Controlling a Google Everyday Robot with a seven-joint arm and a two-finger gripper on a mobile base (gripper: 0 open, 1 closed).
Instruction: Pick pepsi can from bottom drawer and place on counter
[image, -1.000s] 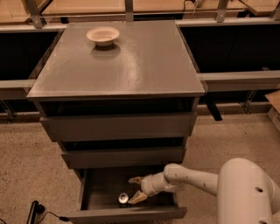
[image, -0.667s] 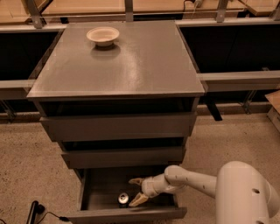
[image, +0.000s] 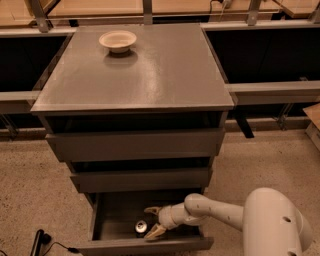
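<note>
The bottom drawer (image: 115, 212) is pulled open at the foot of the grey cabinet. The pepsi can (image: 141, 227) stands inside it near the front, its silver top showing. My gripper (image: 151, 221) reaches into the drawer from the right. Its two beige fingers are spread apart, one behind and one in front of the can's right side, and are not closed on it. The counter (image: 150, 70) is the cabinet's flat grey top, high above the gripper.
A shallow beige bowl (image: 118, 41) sits at the back left of the counter. Two shallower drawers (image: 135, 145) above stick out slightly. My white arm and base (image: 270, 225) stand at the lower right. A black cable (image: 42, 240) lies on the floor at left.
My gripper has shifted slightly left, closer to the can. The can and the drawer have not moved.
</note>
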